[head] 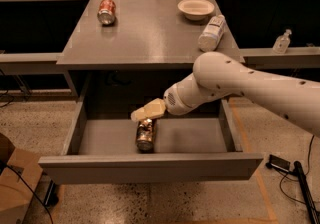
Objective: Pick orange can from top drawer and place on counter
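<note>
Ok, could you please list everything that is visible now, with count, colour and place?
orange can: 1, orange-brown with silver ends, lying in the top drawer
top drawer: 1, grey, pulled open under the counter
counter: 1, grey, above the drawer
red-and-white can: 1, red and white, lying on the counter, far left
bowl: 1, cream, on the counter, far right
white bottle: 1, white, lying on the counter near its right edge
clear bottle: 1, transparent, upright on the ledge at right
cardboard box: 1, brown, on the floor, lower left
arm: 1, white, reaching in from the right
gripper: 1, beige, just above the orange can's far end
</note>
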